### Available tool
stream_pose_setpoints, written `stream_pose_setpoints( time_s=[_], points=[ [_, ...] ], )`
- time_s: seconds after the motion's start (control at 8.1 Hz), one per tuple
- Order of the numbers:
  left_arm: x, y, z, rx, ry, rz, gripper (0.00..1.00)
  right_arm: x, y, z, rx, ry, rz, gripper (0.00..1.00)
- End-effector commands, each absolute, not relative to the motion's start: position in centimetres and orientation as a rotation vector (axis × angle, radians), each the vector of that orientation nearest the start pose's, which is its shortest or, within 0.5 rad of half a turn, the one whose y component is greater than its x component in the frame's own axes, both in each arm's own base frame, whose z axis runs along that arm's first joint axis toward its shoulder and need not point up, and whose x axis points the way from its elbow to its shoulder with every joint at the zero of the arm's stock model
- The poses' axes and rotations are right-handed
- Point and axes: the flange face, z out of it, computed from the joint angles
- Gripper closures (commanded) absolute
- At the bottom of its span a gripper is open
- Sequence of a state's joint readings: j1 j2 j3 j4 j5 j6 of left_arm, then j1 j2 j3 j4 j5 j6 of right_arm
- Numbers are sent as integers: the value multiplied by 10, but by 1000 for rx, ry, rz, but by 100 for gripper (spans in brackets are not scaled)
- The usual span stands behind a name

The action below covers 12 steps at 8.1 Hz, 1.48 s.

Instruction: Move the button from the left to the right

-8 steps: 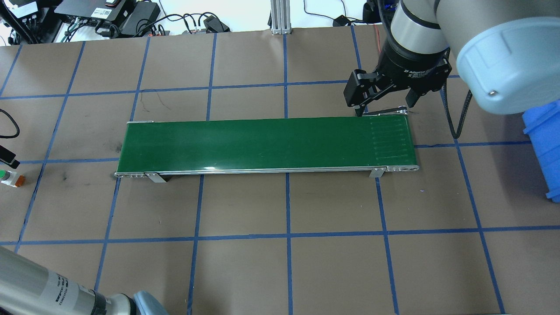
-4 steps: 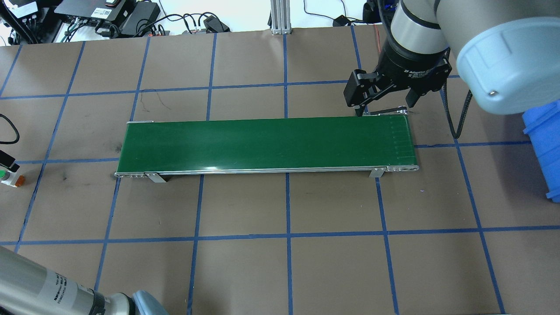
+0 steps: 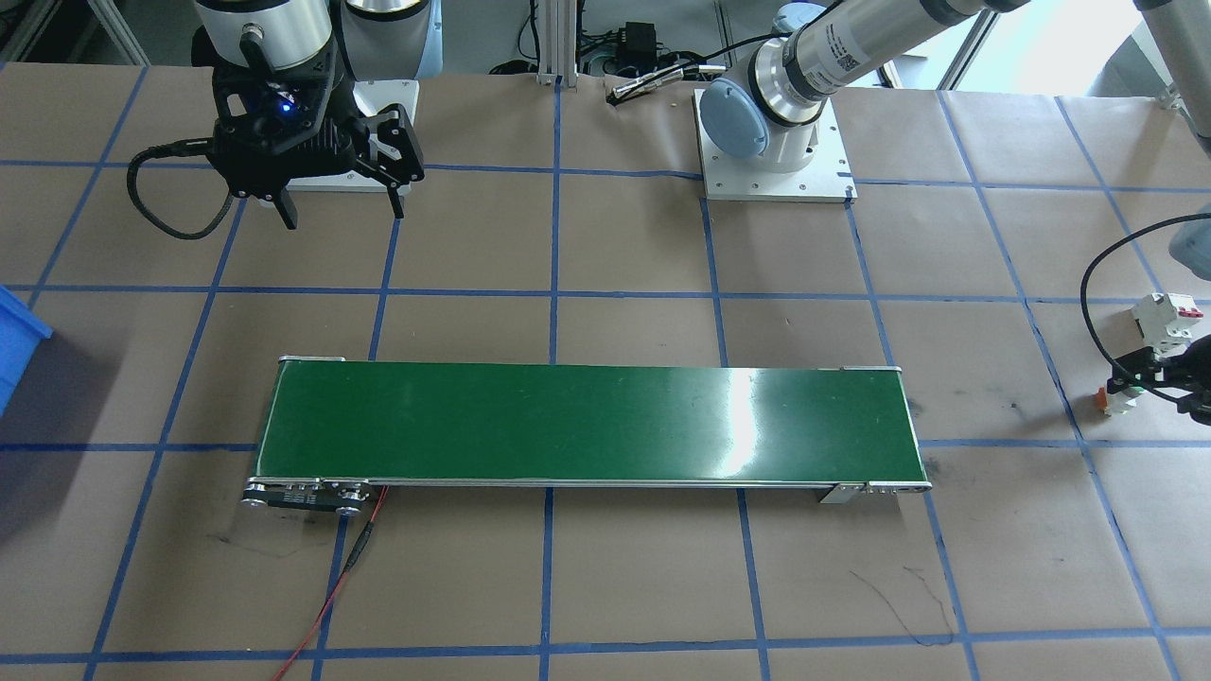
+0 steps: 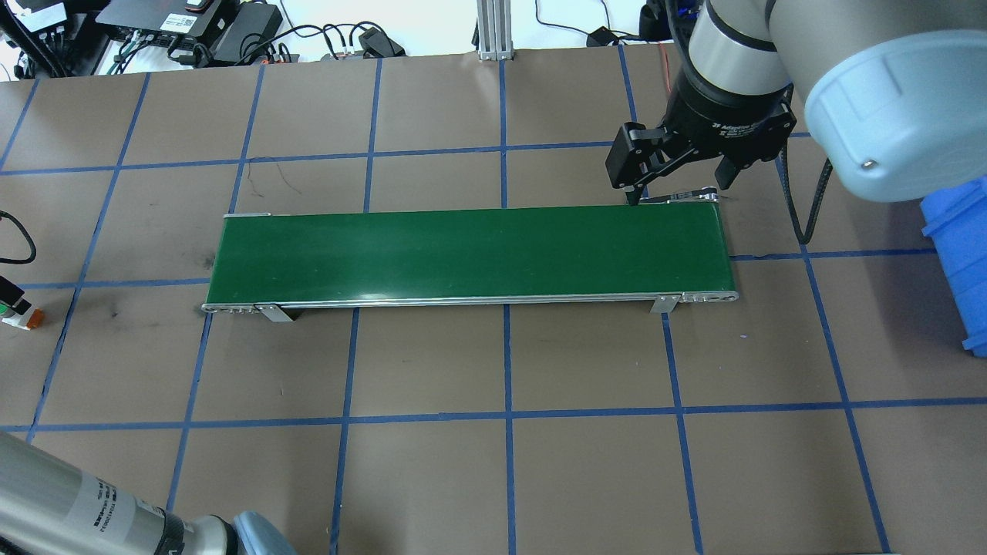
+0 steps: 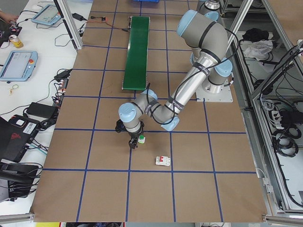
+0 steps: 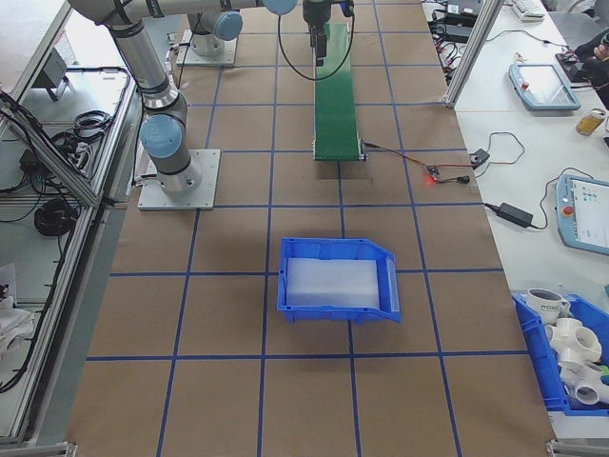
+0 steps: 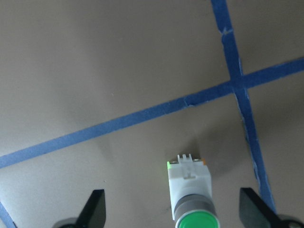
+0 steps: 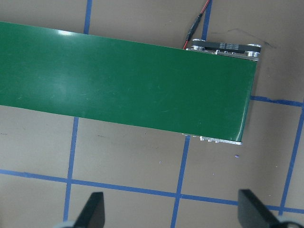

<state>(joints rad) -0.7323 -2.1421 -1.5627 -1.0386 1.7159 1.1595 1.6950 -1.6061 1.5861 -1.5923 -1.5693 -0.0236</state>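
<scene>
Two wide-spread fingers [image 7: 97,207] of the left gripper [image 7: 173,216] straddle the button [image 7: 190,187], which sits off-centre and may tip if nudged.

In the overhead view the button [image 4: 17,316] is sitting at the left edge, its green cap mostly covered by a dark fingertip of the left gripper [image 4: 9,293], which the frame is cutting off. In the left wrist view the bottom edge is cropping the button's [image 7: 191,194] cap and showing only two finger [image 7: 93,209] tips. In the front-facing view the button [image 3: 1118,397] is small but visible. The blue bin [image 4: 960,262] is running off the overhead view's right edge.
</scene>
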Motion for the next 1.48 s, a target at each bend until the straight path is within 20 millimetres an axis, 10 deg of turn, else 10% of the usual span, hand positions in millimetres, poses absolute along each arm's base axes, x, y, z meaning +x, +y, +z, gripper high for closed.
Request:
stream_pose_setpoints(
  time_s=[0.0, 0.25, 0.62, 0.99, 1.36],
  points=[
    [411, -523, 200, 488, 3053, 242, 0, 192, -461, 500, -233, 3129, -65, 0],
    [412, -514, 191, 469, 3074, 257, 11, 192, -461, 500, -231, 3129, -65, 0],
    [415, -515, 196, 469, 3067, 247, 73, 192, -461, 500, -231, 3129, -65, 0],
    [413, -513, 197, 445, 3069, 247, 91, 192, -461, 500, -231, 3129, -65, 0],
    [403, -515, 254, 431, 3060, 151, 100, 192, -461, 500, -231, 3129, -65, 0]
  ],
)
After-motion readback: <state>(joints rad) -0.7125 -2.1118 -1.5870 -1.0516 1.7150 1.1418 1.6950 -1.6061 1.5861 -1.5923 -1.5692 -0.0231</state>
